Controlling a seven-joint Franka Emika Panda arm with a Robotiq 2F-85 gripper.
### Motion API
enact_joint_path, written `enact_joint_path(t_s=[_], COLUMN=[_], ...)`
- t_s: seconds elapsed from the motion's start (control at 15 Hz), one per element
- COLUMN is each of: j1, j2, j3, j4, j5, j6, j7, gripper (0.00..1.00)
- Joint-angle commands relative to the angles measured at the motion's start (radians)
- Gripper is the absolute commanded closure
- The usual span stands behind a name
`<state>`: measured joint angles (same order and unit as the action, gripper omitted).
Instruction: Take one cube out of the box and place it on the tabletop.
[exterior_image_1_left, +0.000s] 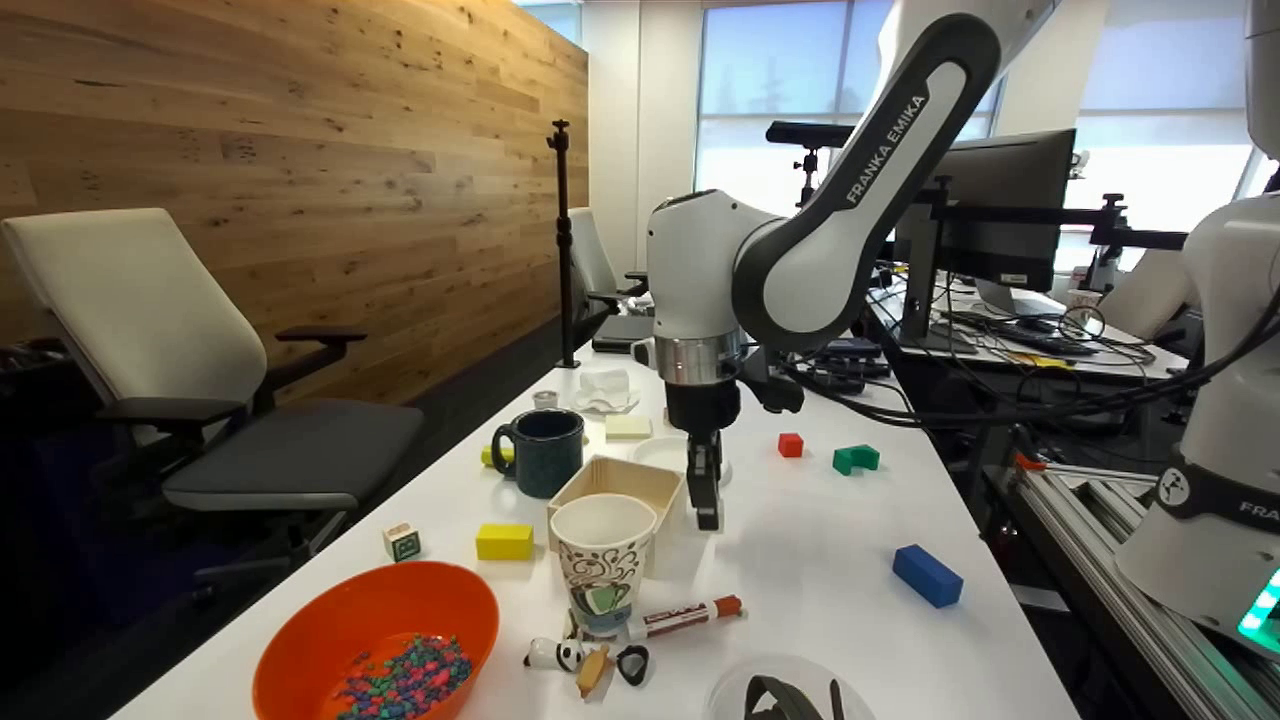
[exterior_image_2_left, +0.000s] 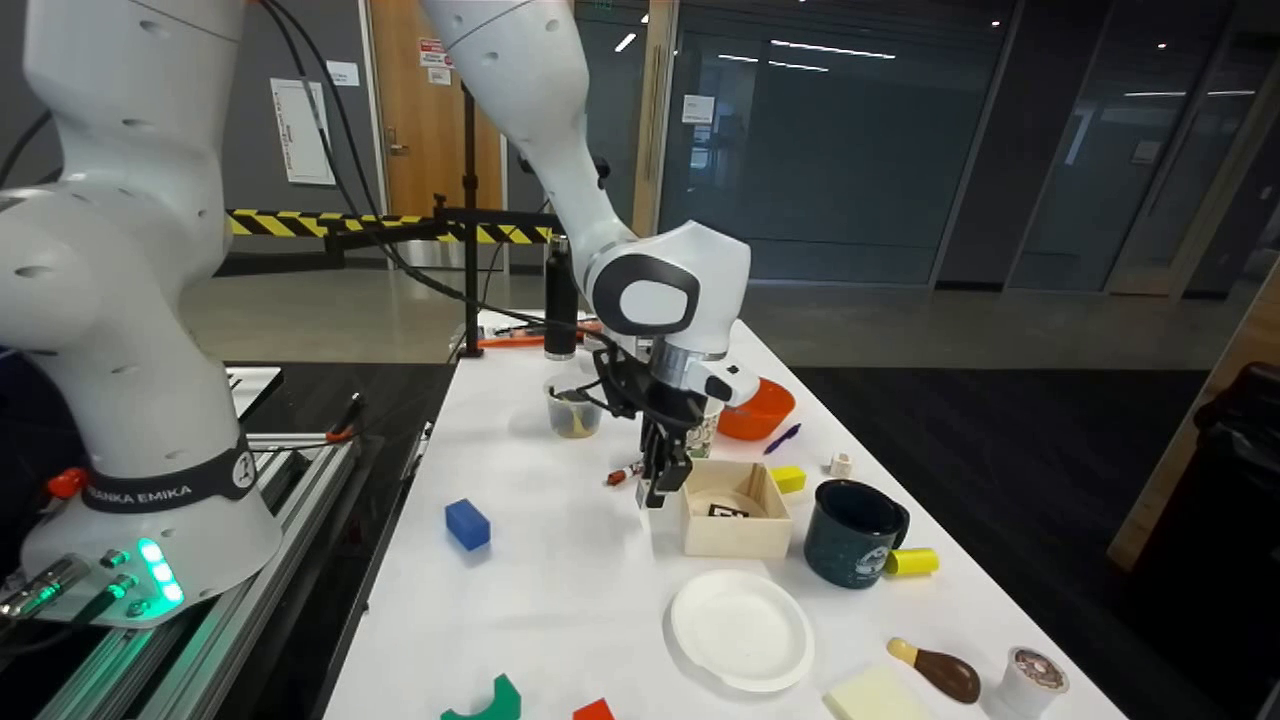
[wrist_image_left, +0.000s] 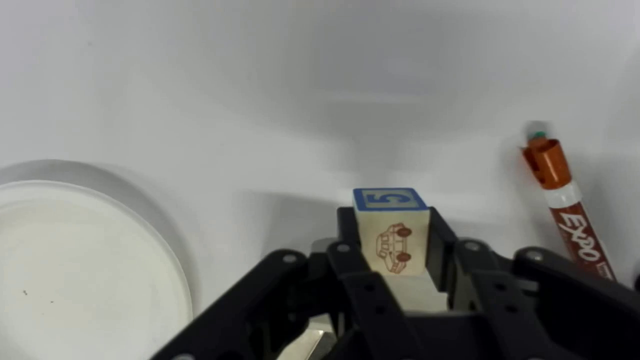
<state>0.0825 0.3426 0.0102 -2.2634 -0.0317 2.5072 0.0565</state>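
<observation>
In the wrist view, my gripper (wrist_image_left: 391, 232) holds the cube (wrist_image_left: 394, 245) at the lower middle of the frame, squeezed from both sides. I can read its faces here alone: a blue-edged 5 on one, a brown vehicle on the next. The white tabletop (wrist_image_left: 210, 100) spreads across the frame; a white plate (wrist_image_left: 85, 270) fills the lower left, cut by the edge, and an orange-capped marker (wrist_image_left: 577, 227) slants at the right.

In an exterior view, an orange bowl (exterior_image_1_left: 325, 610) at the lower left holds small pieces (exterior_image_1_left: 405, 685) of blue, pink and green. A round tub (exterior_image_1_left: 732, 687), cut by the bottom edge, has a dark green thing (exterior_image_1_left: 780, 688) in it. The box (exterior_image_1_left: 630, 480) is near the middle, its floor hidden, with a paper cup (exterior_image_1_left: 603, 560) standing in front of it. My gripper points down just right of the box.

In an exterior view with a black bottle (exterior_image_2_left: 560, 300) at the upper middle, a piece with black-and-white marks (exterior_image_2_left: 727, 511) shows inside the box, partly hidden by the near wall. The cube is just left of the box; whether it touches the tabletop I cannot tell. A dark mug (exterior_image_2_left: 855, 540) stands right of the box, and a purple pen (exterior_image_2_left: 782, 438) lies beside the bowl, whose pieces are out of sight here.
</observation>
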Motion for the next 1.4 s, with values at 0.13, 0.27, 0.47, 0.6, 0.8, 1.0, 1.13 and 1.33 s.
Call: enact_joint_path(t_s=[0.13,0.27,0.47,0.6,0.8,1.0,1.13,1.33], j1=[-0.012,-0.011,-0.015,-0.019,-0.022,-0.02,-0.018,-0.01], j2=[0.008,0.014,0.025,0.041,0.057,0.065,0.056,0.014], j3=[0.015,0.016,0.021,0.026,0.033,0.031,0.027,0.009], j4=[-0.038,-0.038,-0.035,-0.031,-0.03,-0.029,-0.031,-0.041], j5=[0.001,0.0,0.006,0.013,0.019,0.016,0.012,-0.003], j6=[0.08,0.084,0.088,0.094,0.095,0.088,0.082,0.075], j7=[-0.024,-0.023,-0.031,-0.04,-0.047,-0.041,-0.035,-0.008], gripper=[0.91,0.91,0.91,0.91,0.91,0.34,0.19,0.01])
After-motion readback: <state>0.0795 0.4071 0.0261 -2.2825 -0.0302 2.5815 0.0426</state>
